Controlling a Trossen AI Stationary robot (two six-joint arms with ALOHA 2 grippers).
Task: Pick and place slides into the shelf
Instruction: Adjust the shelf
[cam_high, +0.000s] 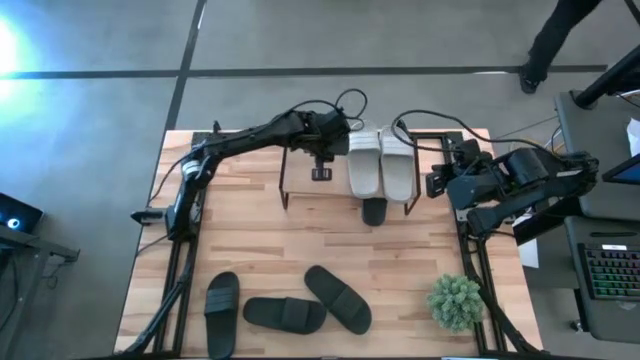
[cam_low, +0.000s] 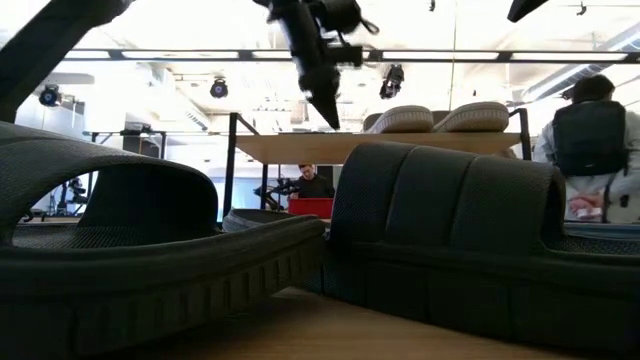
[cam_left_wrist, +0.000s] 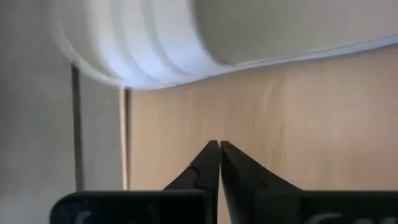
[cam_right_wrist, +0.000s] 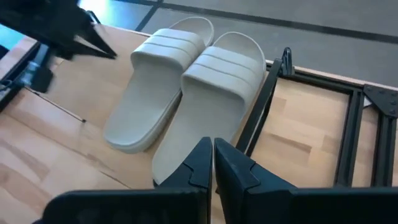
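Shelf (cam_high: 300, 196) top hides most of one dark slide (cam_high: 373, 211) beneath.

A wooden table (cam_high: 300, 245) carries a low shelf (cam_high: 305, 190). Two white slides (cam_high: 380, 165) lie side by side on the shelf's top. Three dark slides (cam_high: 285, 305) and a small plant (cam_high: 456, 300) lie in front of the shelf.

No legible text, label, brand mark, number or sign is found in any of the four views. The slides (cam_right_wrist: 180, 93) show only plain ribbed straps, without lettering. The shelf (cam_high: 330, 195) plank carries no marking. The keyboard (cam_high: 610, 275) at 3 o'clock shows lit keys, but no characters can be read.
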